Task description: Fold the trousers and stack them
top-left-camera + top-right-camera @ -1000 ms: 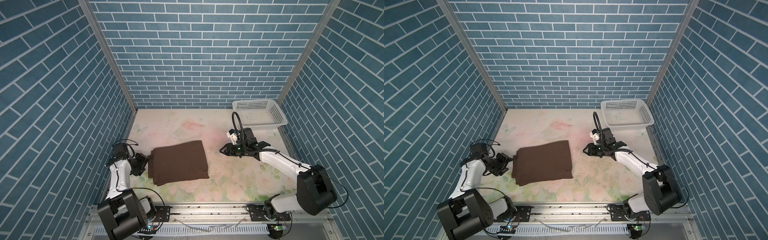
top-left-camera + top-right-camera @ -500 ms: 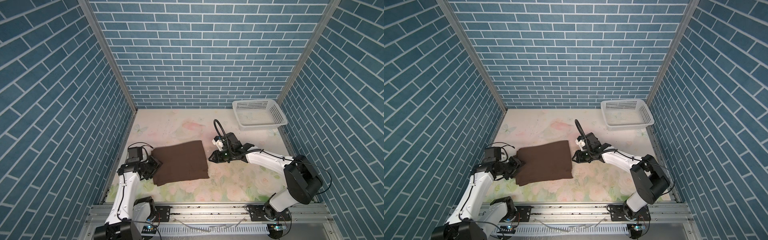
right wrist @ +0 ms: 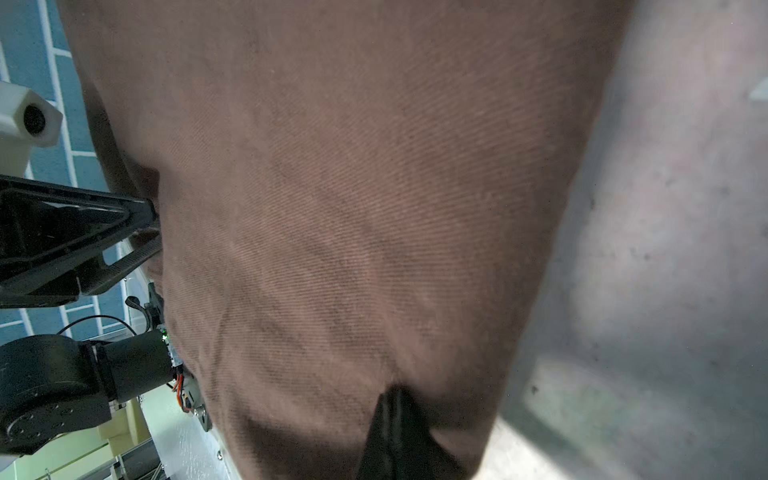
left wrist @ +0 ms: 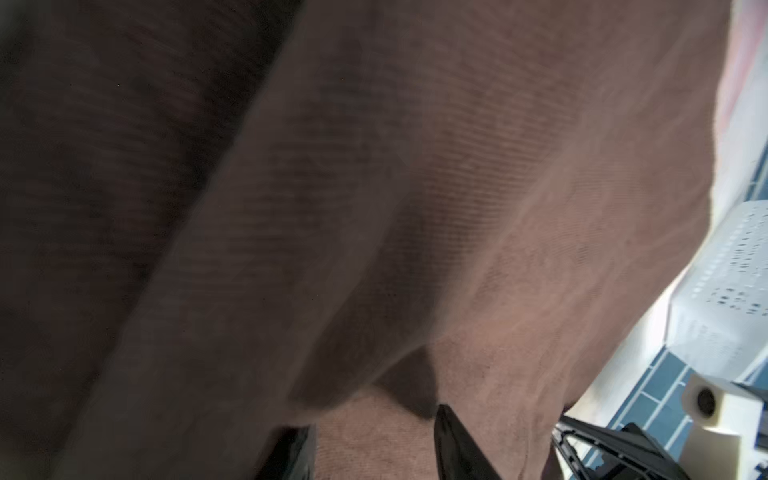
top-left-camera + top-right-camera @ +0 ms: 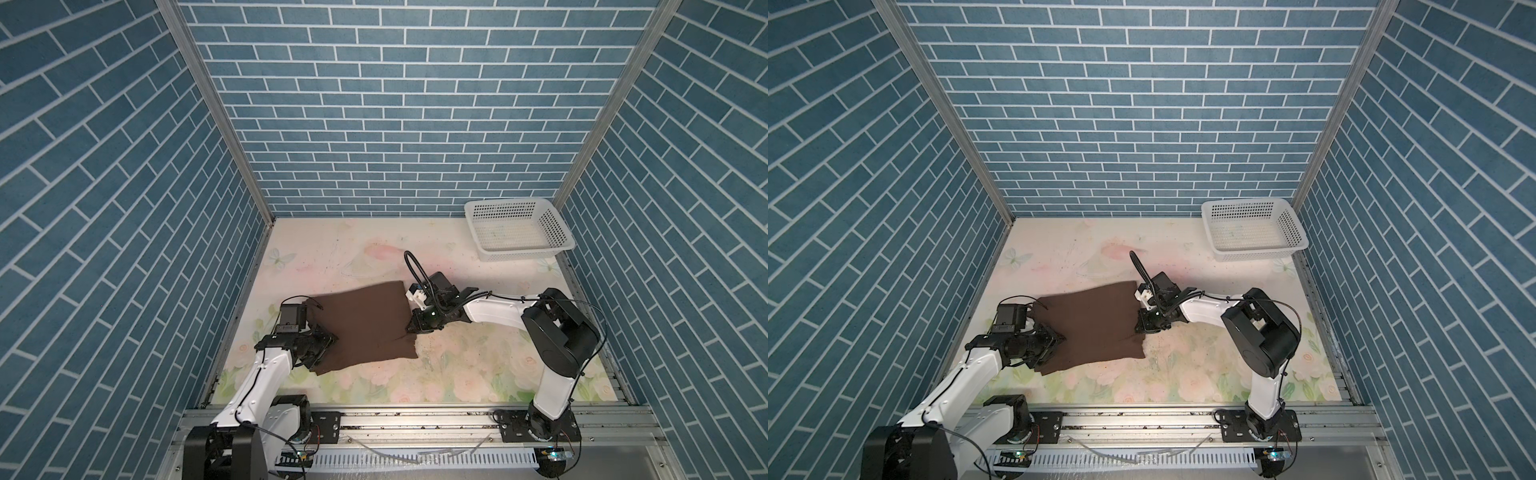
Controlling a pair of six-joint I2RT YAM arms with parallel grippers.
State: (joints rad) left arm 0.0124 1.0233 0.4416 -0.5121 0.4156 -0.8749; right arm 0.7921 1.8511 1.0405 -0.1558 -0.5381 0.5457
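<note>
On the worktop (image 5: 478, 374), left of centre, the folded trousers (image 5: 361, 324) lie. My right tool (image 3: 392, 419) is pinched together on their right edge; my left tool (image 4: 374, 432) straddles the left edge, jaws apart. I'd close left through all layers before lifting evenly.

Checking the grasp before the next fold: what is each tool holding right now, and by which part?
Right tool pinches the trousers at their right edge. Left tool straddles the left edge, jaws apart; a hold cannot be told.
</note>
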